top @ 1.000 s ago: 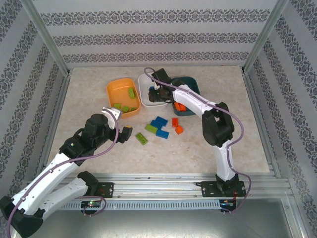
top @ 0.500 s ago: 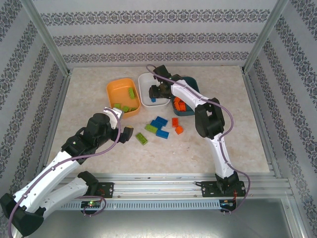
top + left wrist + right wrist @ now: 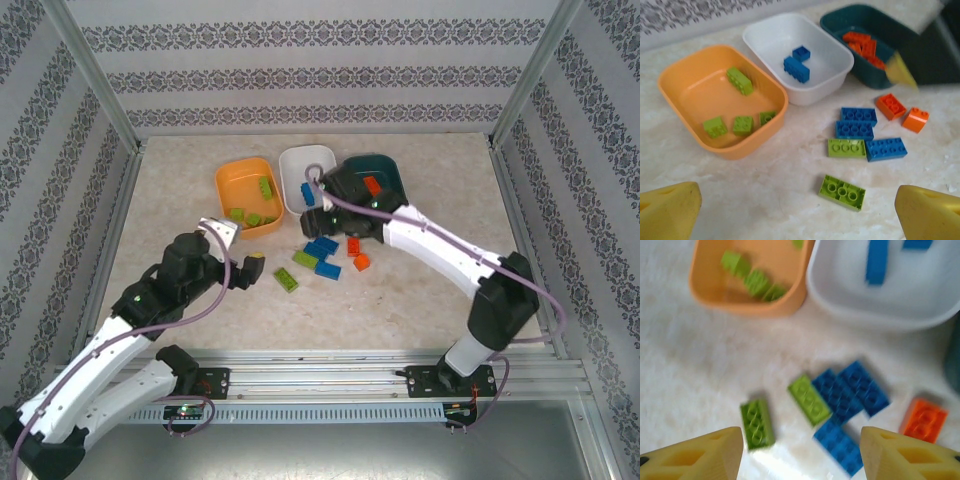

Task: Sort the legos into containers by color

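L fingers (image 3: 670,212) spread, nothing held. R fingers (image 3: 700,455) spread, nothing held, above loose bricks (image 3: 840,395) on desk (image 3: 690,365), near white tub (image 3: 850,310).

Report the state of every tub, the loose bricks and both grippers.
Orange tub: holding four green bricks.
White tub: holding two blue bricks.
Teal tub: holding orange bricks.
Loose bricks: seven on the table, unsorted.
Left gripper: open, empty.
Right gripper: open, empty.
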